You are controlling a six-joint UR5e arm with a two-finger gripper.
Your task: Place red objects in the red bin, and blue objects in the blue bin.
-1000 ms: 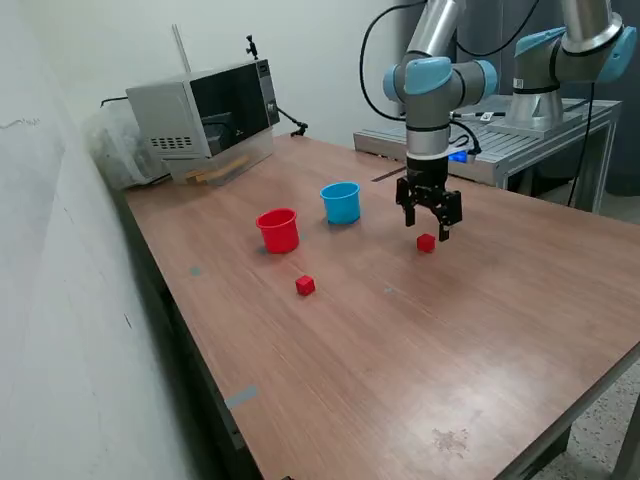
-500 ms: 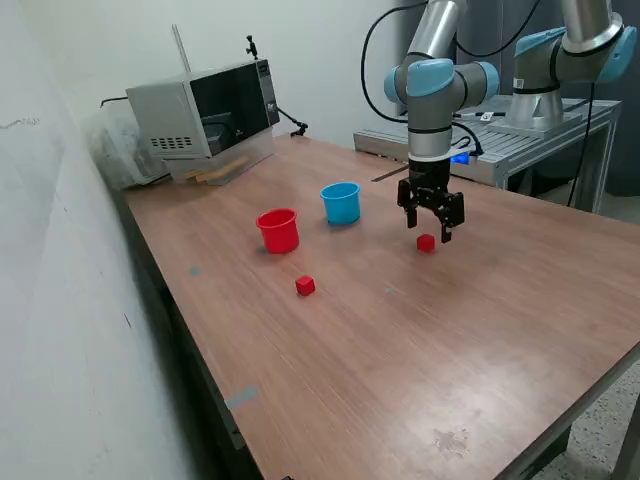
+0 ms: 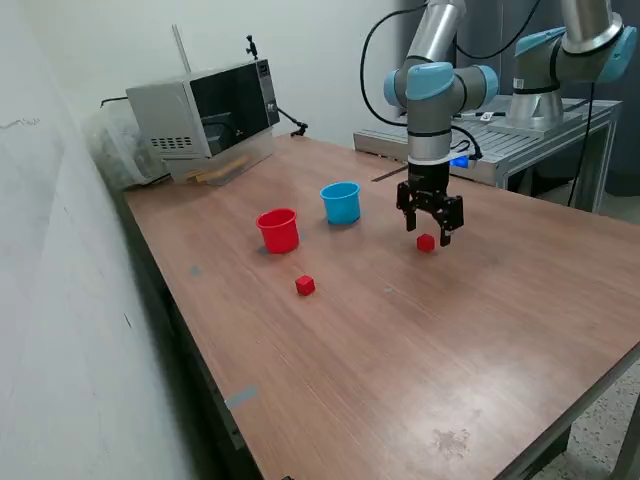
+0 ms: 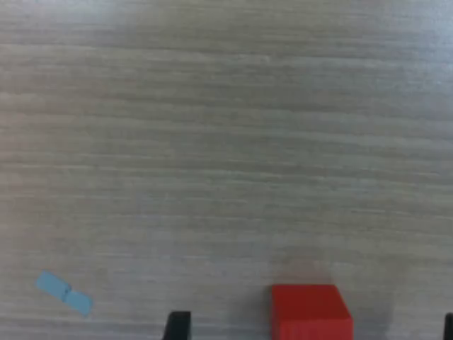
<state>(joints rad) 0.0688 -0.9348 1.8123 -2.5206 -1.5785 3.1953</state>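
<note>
One red cube [image 3: 426,242] lies on the wooden table [image 3: 480,330], and my gripper [image 3: 428,231] hangs open just over it, a finger on either side. In the wrist view the same red cube [image 4: 311,312] sits between the dark fingertips [image 4: 177,326], untouched by them. A second red cube [image 3: 305,286] rests nearer the table's front, toward the exterior view's left. The red bin [image 3: 278,230] and the blue bin [image 3: 341,202] stand upright side by side, left of the gripper in the exterior view. Blue objects are in view.
A microwave [image 3: 205,115] stands at the table's back corner on the exterior view's left. A second robot arm [image 3: 560,60] is mounted on a metal stand behind the table. A scrap of blue tape [image 4: 64,293] is stuck to the wood near the gripper.
The gripper has shifted only slightly over the red cube and stays open. The cubes and cups have not moved.
</note>
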